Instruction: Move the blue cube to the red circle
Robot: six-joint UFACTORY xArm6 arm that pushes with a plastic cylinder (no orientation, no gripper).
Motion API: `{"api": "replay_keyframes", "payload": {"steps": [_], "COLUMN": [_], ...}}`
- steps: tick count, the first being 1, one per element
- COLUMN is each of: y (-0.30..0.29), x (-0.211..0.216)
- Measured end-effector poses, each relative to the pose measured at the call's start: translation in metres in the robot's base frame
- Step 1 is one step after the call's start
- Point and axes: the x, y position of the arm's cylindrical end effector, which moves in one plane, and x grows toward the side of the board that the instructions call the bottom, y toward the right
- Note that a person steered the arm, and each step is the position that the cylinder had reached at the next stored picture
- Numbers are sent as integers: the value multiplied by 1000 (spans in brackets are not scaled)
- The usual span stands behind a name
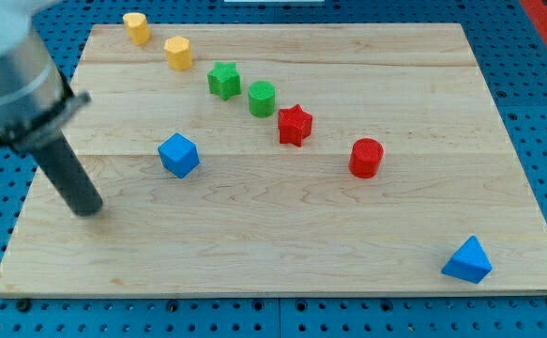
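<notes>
The blue cube (178, 155) sits on the wooden board (282, 253), left of centre. The red circle, a short red cylinder (366, 158), stands to the view's right of it at about the same height. My tip (89, 209) rests on the board to the lower left of the blue cube, apart from it by a clear gap. The dark rod rises from the tip toward the view's upper left into the blurred grey arm.
A diagonal row runs from the view's top left: two yellow blocks (136, 28) (178, 53), a green star (223, 81), a green cylinder (262, 99), a red star (294, 125). A blue triangular block (467, 261) lies at the bottom right corner.
</notes>
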Motion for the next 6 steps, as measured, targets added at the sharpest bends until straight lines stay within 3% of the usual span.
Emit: {"api": "replay_keyframes", "payload": {"steps": [1, 2, 3, 5, 6], "y": [19, 142, 169, 317, 275], "x": [-56, -60, -50, -4, 3]}}
